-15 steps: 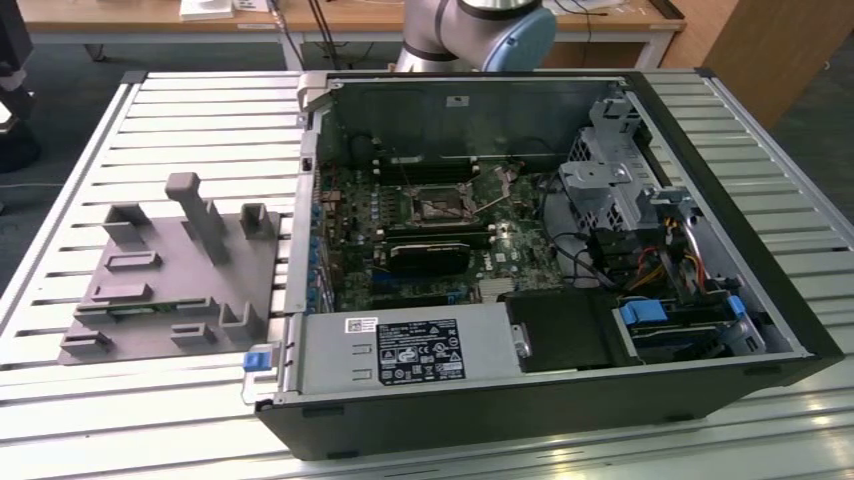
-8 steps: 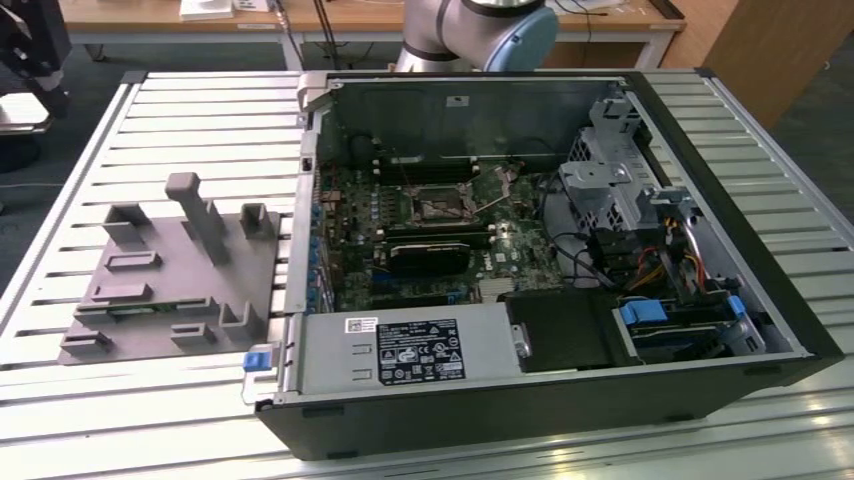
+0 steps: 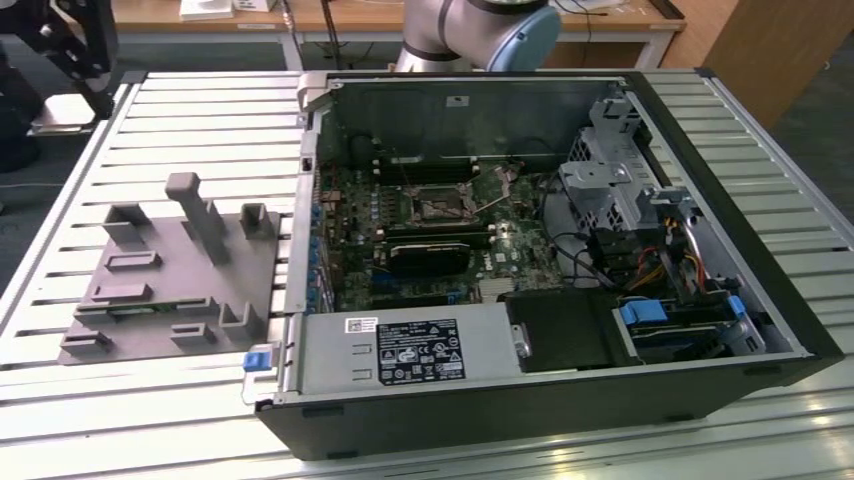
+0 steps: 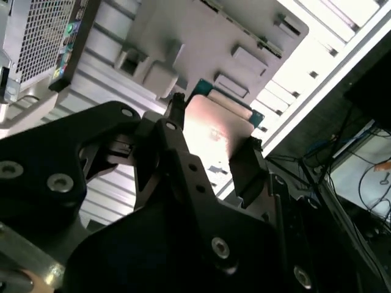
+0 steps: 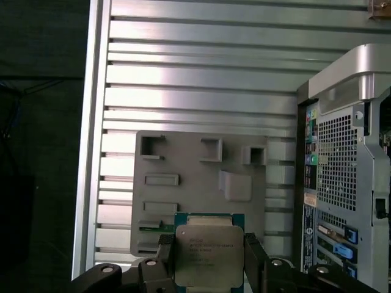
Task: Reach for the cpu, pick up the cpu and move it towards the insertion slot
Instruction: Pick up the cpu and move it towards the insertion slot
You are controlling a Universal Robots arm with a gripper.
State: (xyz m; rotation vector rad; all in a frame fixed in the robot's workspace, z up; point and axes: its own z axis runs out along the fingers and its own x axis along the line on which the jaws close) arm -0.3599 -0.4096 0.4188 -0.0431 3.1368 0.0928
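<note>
Gripper (image 5: 209,259) fingers are pressing on two opposite edges of the cpu (image 5: 208,256), holding it flat above the grey tray (image 5: 198,183). The first wrist view is showing the chip's silvery printed top against the tray and the slatted worktop (image 5: 201,67); the second wrist view is showing the cpu (image 4: 217,131) as a glaring plate between the black fingers (image 4: 177,116). The exterior view is showing the insertion slot (image 3: 438,208), well apart inside the open computer case (image 3: 747,200).
</note>
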